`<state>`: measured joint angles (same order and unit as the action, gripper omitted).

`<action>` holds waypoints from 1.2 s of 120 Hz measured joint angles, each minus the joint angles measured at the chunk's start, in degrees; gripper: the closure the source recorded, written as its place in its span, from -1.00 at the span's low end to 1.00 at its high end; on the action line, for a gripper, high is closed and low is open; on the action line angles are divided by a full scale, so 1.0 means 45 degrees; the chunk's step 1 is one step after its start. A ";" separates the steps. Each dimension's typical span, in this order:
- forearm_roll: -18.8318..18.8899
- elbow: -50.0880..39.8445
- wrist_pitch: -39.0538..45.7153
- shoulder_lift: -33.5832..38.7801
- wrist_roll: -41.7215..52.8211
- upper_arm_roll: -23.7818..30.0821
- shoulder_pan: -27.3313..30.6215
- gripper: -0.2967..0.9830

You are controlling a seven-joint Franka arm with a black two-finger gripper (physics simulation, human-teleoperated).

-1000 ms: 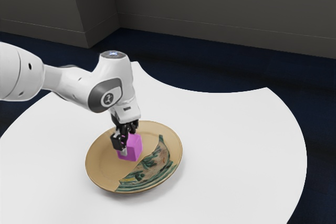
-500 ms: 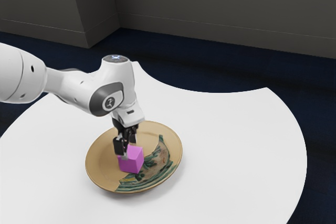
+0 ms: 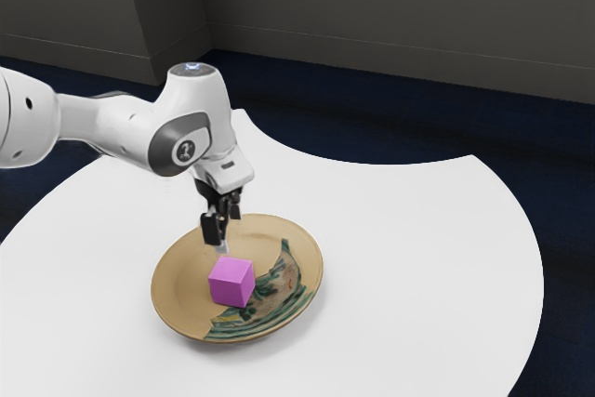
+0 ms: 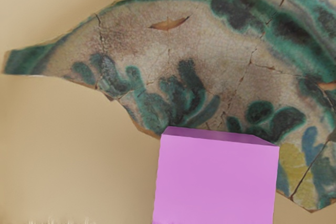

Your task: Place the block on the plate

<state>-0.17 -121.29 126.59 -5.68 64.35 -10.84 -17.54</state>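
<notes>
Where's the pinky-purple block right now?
The block is in the exterior view's left half, sitting near the middle of the tan plate, by its green-patterned patch, with the gripper above it.

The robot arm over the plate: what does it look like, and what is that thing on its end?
The arm is glossy white, with smooth, rounded segments and small dark dots. A dark grey oval patch carries a round, pale emblem; a dark cap with a bluish-white mark tops the wrist. The gripper on its end is black, with two narrow fingers.
</notes>
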 joint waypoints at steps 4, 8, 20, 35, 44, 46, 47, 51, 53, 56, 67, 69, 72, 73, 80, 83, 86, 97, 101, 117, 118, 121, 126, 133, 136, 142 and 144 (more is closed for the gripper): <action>0.0005 0.0152 -0.0076 0.0029 -0.0047 -0.0017 -0.0020 -0.52; 0.0008 0.0281 -0.0147 0.0071 -0.0089 -0.0040 -0.0032 -0.52; 0.0014 0.0776 -0.0440 0.0252 -0.0208 -0.0077 -0.0009 -0.53; 0.0018 0.1234 -0.0817 0.0334 -0.0386 -0.0085 -0.0026 -0.53; 0.0130 0.1700 -0.1070 0.0335 -0.0527 -0.0099 -0.0031 -0.53; 0.0171 0.1826 -0.1142 0.0336 -0.0567 -0.0097 -0.0025 -0.53; 0.0189 0.1880 -0.1175 0.0336 -0.0587 -0.0096 -0.0022 -0.53; 0.0251 0.2088 -0.1304 0.0330 -0.0667 -0.0090 -0.0007 -0.53; 0.0275 0.2173 -0.1368 0.0326 -0.0708 -0.0085 0.0004 -0.53; 0.0307 0.2333 -0.1477 0.0317 -0.0778 -0.0073 0.0028 -0.53; 0.0382 0.3025 -0.1952 0.0264 -0.1125 -0.0080 0.0094 -0.54; 0.0392 0.3157 -0.2049 0.0259 -0.1203 -0.0083 0.0115 -0.54; 0.0405 0.3367 -0.2188 0.0251 -0.1323 -0.0085 0.0154 -0.54; 0.0409 0.3438 -0.2235 0.0250 -0.1363 -0.0086 0.0168 -0.54; 0.0469 0.3934 -0.2623 0.0232 -0.1661 -0.0107 0.0268 -0.54; 0.0540 0.4170 -0.2818 0.0234 -0.1810 -0.0140 0.0304 -0.54; 0.0618 0.4454 -0.3037 0.0230 -0.1971 -0.0172 0.0357 -0.54; 0.0805 0.5189 -0.3771 0.0242 -0.2678 -0.0440 0.0464 -0.54; 0.0845 0.5347 -0.4005 0.0240 -0.2954 -0.0592 0.0481 -0.54; 0.1044 0.6096 -0.5003 0.0239 -0.4136 -0.0927 0.1048 -0.54; 0.1058 0.6137 -0.5066 0.0239 -0.4218 -0.0936 0.1099 -0.54; 0.1097 0.6228 -0.5246 0.0240 -0.4464 -0.0966 0.1241 -0.54; 0.1146 0.6368 -0.5550 0.0239 -0.4886 -0.1077 0.1411 -0.54; 0.1169 0.6647 -0.6018 0.0238 -0.5516 -0.1263 0.1615 -0.54; 0.1181 0.6834 -0.6255 0.0239 -0.5793 -0.1284 0.1754 -0.54; 0.1211 0.7302 -0.6819 0.0243 -0.6343 -0.1310 0.1987 -0.54; 0.1223 0.7421 -0.6991 0.0251 -0.6517 -0.1313 0.2045 -0.54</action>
<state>5.33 -87.89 95.13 -4.55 35.02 -16.75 -8.34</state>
